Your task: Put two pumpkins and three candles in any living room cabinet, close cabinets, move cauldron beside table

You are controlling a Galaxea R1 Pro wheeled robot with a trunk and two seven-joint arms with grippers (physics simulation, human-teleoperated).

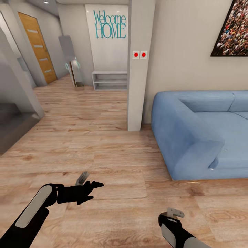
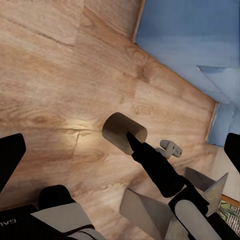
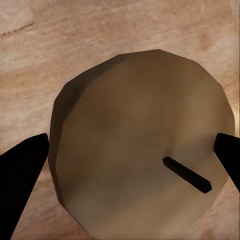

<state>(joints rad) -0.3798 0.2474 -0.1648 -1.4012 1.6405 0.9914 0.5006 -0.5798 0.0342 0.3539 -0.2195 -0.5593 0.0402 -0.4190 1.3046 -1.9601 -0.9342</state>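
While the robot rolls over the wooden floor (image 1: 103,144) with the blue sofa (image 1: 193,137) at about two o'clock, its right gripper (image 3: 127,165) grasps a candle (image 3: 145,150): in the right wrist view the tan end with its dark wick sits squarely between the two black fingers (image 3: 22,175). The left wrist view looks across at that same arm and candle, carried above the boards. The left gripper (image 1: 90,188), reaching toward three o'clock, has its fingers spread and carries nothing. A white wall reading Welcome HOME (image 1: 109,24) stands far off at twelve, an orange door (image 1: 38,46) at ten. I'd judge the job is early or midway: one candle is in transit, and no cabinet, pumpkin, cauldron or table is before us, so I cannot tell what is already stowed
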